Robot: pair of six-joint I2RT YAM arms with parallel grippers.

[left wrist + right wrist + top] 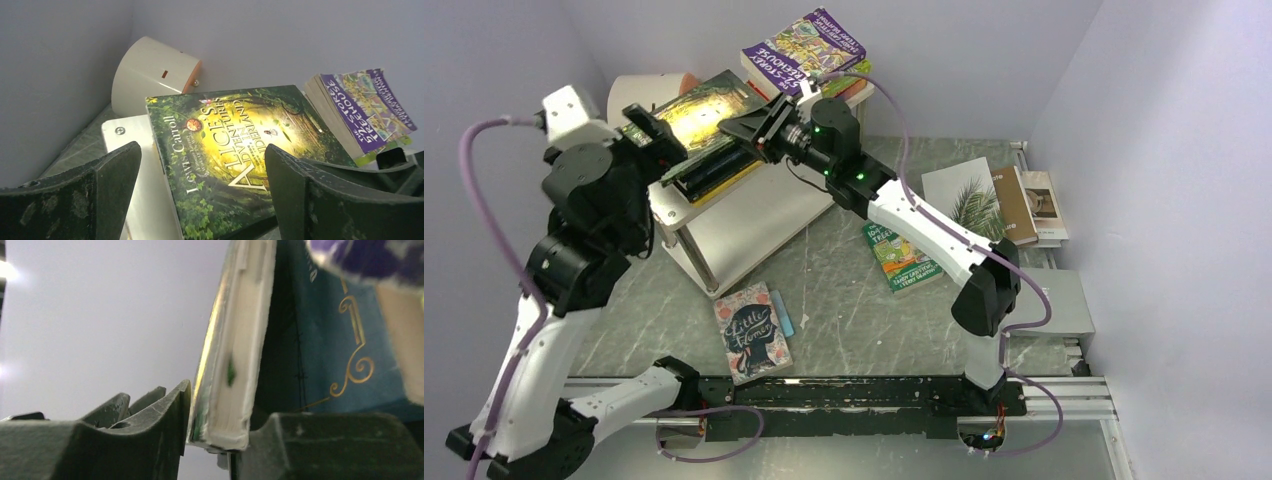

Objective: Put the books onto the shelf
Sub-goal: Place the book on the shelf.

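Note:
A green-gold Alice book (pixel 699 108) lies on top of a stack of books (pixel 714 172) on the white shelf (pixel 754 220). My left gripper (pixel 652 128) is open wide over its near spine corner (pixel 210 150), touching nothing. My right gripper (pixel 742 128) straddles the book's opposite edge (pixel 230 370), jaws slightly parted with a thin gap at the cover. Under it shows a dark-blue book with gold scrollwork (pixel 330 340). A purple Treehouse book (pixel 804 50) sits on the shelf's back end. On the table lie Little Women (pixel 752 332), a green Treehouse book (pixel 902 255) and white and brown books (pixel 999 200).
A white cylinder with a peach end (pixel 639 95) lies behind the shelf against the back wall. A small blue bar (pixel 784 322) sits beside Little Women. Walls close in at the left, back and right. A grey block (pixel 1069 305) stands at the right edge.

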